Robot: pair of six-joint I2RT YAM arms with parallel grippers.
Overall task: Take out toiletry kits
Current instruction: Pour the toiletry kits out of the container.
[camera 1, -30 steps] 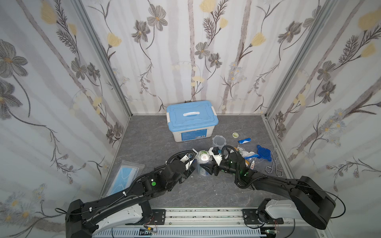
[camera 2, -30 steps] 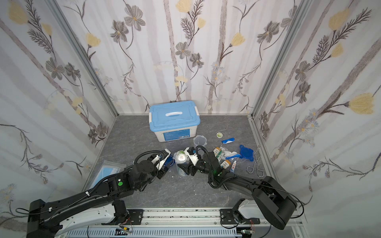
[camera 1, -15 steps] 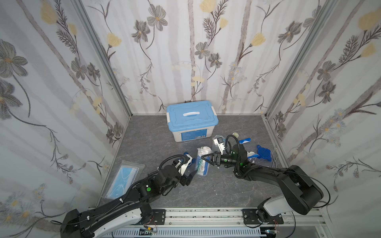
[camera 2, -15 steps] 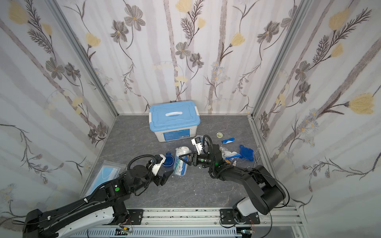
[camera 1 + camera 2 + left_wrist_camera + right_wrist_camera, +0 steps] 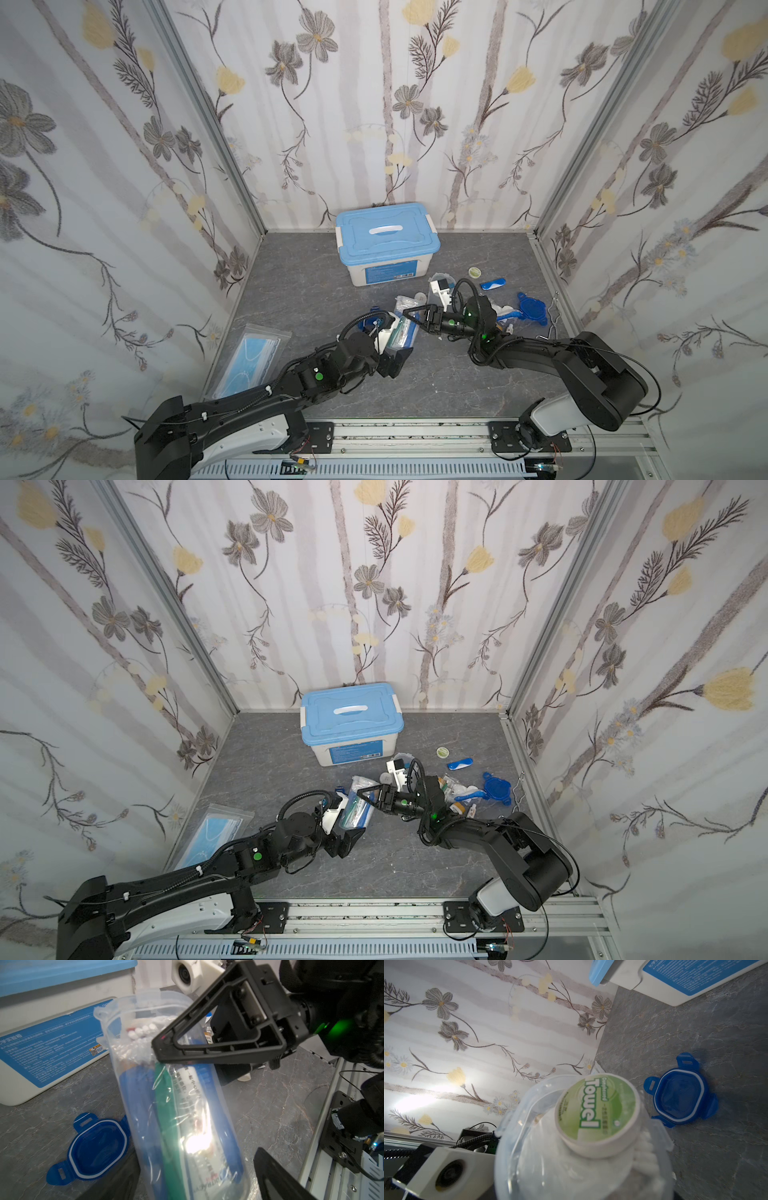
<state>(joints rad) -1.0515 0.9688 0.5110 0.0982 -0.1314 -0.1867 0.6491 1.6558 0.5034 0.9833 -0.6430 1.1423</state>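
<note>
Both top views: tilting the translucent cup [image 5: 405,330] [image 5: 356,808] near the desk's [image 5: 436,386] middle, contents unreadable. Left wrist view: spreading the left gripper [image 5: 195,1178] wide around the cup's base, contact hard to tell; clamping the right gripper [image 5: 187,1059] across its mouth; showing toothpaste tube [image 5: 193,1118] and blue toothbrush [image 5: 141,1105] inside, and the blue lid [image 5: 93,1147] lying beside it, nearly hidden from above. Right wrist view: filling the picture with the cup's mouth and a green towel disc [image 5: 598,1113], cutting off the gripper's fingers.

surface: grey marbled table [image 5: 457,374] | on it: blue-lidded box [image 5: 386,232], mask bag [image 5: 249,361], blue lid [image 5: 532,309], 2nd blue lid [image 5: 93,1147]
</note>
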